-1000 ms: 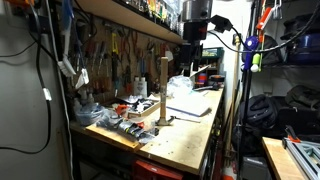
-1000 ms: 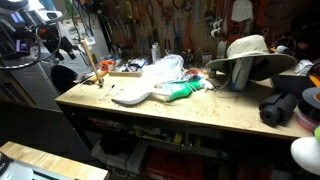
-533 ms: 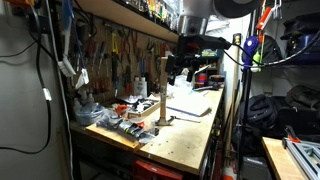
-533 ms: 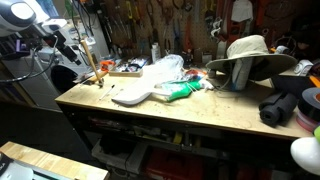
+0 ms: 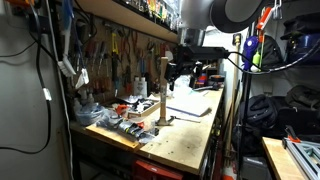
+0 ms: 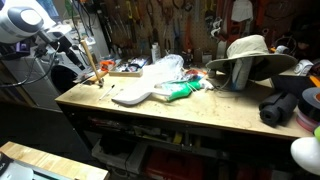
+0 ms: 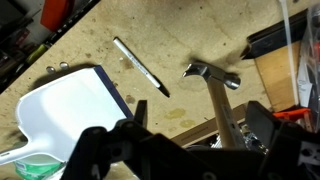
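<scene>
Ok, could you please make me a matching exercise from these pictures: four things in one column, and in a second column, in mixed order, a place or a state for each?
Things:
1. hammer
2. pen
3. sun hat
4. white plastic tray

Places and states:
A. pale, with a wide brim, resting on the bench
B. thin, lying flat between the tray and the hammer's head
C. metal head down on the bench, wooden handle
D. flat, with something green at its edge

Pairs: 1-C, 2-B, 3-A, 4-D.
</scene>
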You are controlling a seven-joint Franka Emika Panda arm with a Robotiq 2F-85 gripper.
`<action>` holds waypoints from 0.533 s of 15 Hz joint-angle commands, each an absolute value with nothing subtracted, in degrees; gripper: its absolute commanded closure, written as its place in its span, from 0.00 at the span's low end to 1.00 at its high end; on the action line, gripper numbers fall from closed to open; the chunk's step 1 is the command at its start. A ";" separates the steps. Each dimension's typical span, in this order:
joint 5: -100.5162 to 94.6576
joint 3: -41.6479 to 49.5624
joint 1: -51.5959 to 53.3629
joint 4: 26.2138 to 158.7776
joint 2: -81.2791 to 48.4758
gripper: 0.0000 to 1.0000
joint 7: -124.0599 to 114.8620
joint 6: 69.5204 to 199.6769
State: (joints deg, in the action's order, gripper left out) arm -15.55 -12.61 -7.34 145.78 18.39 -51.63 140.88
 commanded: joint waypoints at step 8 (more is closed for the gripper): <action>-21.02 -15.16 -7.70 143.80 14.42 0.00 -60.68 138.57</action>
State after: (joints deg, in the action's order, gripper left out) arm -16.77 -13.15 -7.43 145.31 17.48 -53.76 140.40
